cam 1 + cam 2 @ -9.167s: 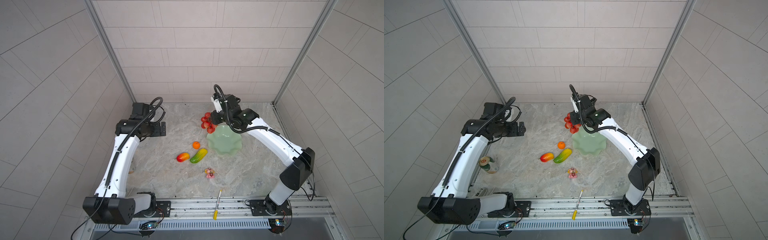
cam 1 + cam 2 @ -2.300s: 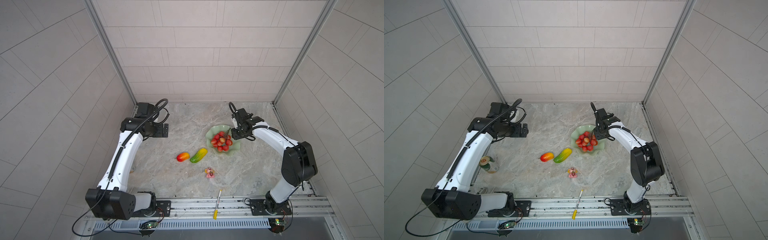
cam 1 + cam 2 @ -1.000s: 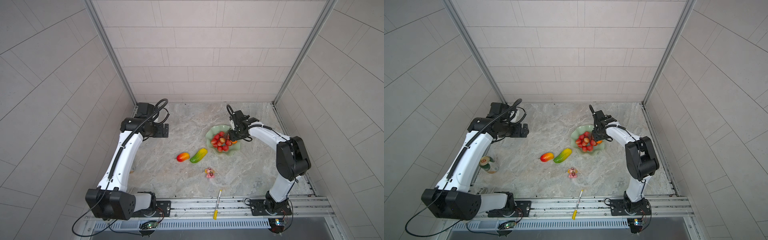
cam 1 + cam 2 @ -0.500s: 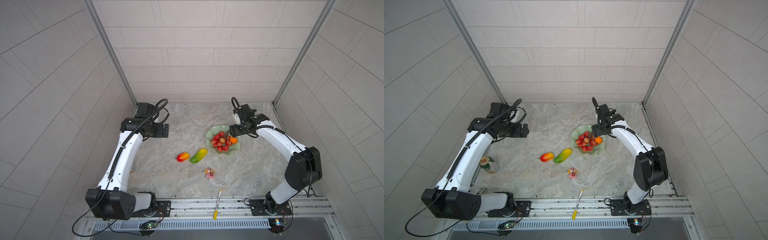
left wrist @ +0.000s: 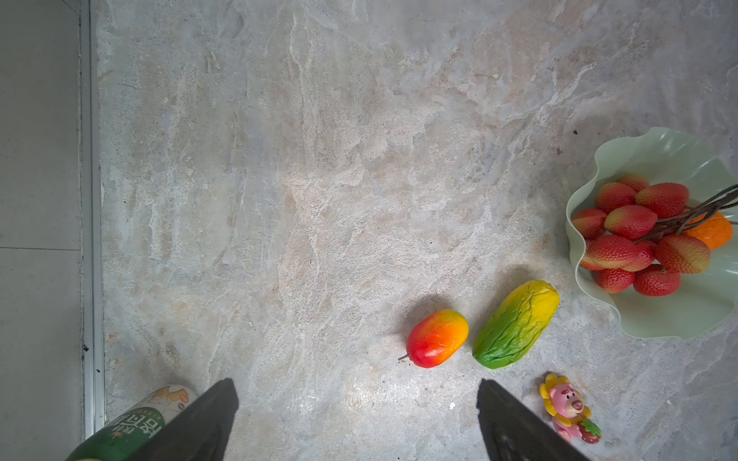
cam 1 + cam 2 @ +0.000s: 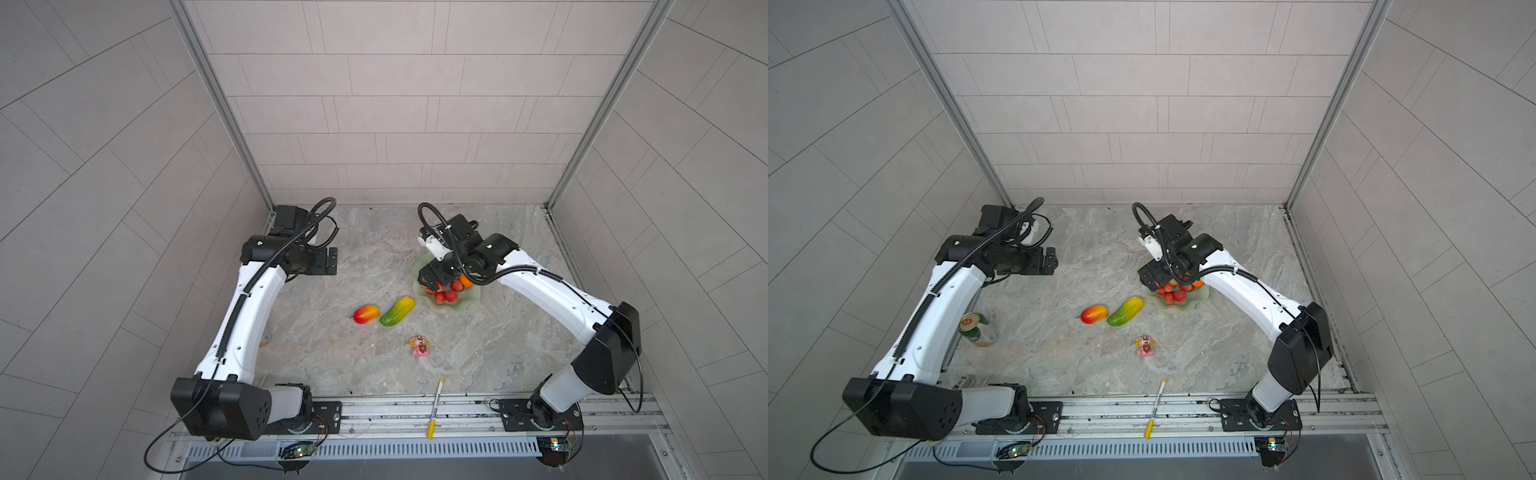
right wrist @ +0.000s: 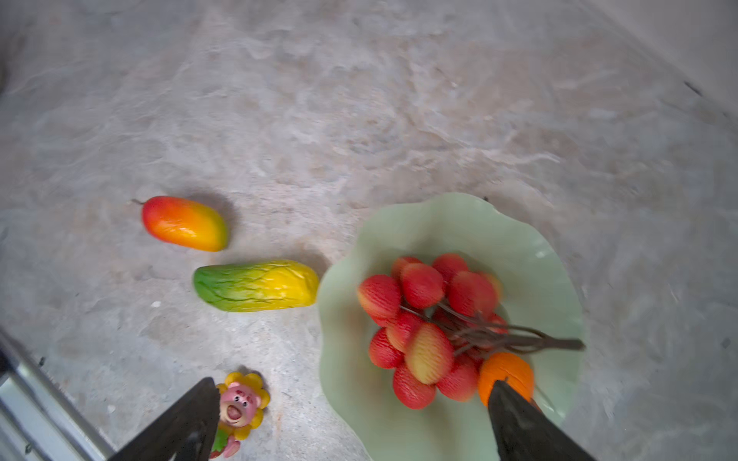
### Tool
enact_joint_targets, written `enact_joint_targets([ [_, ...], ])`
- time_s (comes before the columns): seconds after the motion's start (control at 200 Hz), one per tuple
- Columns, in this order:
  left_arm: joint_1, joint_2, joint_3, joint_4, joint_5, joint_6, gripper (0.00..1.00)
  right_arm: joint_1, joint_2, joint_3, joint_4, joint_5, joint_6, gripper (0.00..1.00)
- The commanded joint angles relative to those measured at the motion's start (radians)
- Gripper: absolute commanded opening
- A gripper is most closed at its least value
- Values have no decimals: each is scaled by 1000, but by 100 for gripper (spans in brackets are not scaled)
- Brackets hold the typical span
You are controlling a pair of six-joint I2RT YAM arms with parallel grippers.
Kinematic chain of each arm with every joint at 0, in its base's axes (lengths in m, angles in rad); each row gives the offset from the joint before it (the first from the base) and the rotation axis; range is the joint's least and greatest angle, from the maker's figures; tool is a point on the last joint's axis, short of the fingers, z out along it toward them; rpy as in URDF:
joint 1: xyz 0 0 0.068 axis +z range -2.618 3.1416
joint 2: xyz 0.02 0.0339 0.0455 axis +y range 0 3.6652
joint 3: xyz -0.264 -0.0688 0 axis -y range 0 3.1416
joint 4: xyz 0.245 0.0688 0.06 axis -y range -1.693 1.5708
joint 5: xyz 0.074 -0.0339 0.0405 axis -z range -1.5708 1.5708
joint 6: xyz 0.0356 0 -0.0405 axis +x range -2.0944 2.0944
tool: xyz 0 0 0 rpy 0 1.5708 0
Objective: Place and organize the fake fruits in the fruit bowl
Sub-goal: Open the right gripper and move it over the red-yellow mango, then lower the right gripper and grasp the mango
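R gripper [image 7: 353, 385] hovers over the pale mint-green shallow glossy bowl w/ wavy scalloped rim [image 7: 459, 223]: jaws spread wide, nothing between them. One fingertip overlaps the small round orange fake fruit [image 7: 507, 371] in the R wrist view; can't tell if it touches. The orange sits in the bowl against the red lychee bunch w/ brown twiggy stem [image 7: 421, 285]. Lychees are bumpy, red w/ pale yellow patches, piled approx. mid-bowl, stem running out past the orange. Outside the bowl, on the grey-beige marble-look tabletop [image 6: 374, 257]: elongated wrinkled fruit, green at one end fading to yellow [image 7: 255, 285], its yellow end just beside the rim w/ a small gap in the L wrist view. The glossy red-to-yellow mango w/ short stalk [image 7: 183, 223] lies just beside it, not touching. L gripper [image 5: 356, 383] is raised over the table's left side, jaws wide, empty.
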Motion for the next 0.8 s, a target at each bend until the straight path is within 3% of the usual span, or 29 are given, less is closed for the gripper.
enact_joint_targets([
  [0.0, -4, -15, -2, 10, -10, 10, 100, 30, 76, 22, 7, -80, -119, 100],
  [0.32, -4, -14, 8, 0, -55, 6, 100, 183, 349, 225, -38, -176, -245, 100],
  [0.491, -3, -9, 15, -9, -97, -7, 100, 210, 429, 226, 32, -240, -232, 99],
  [0.796, -1, -3, 16, -13, -115, -18, 100, 236, 547, 255, 124, -253, -174, 94],
])
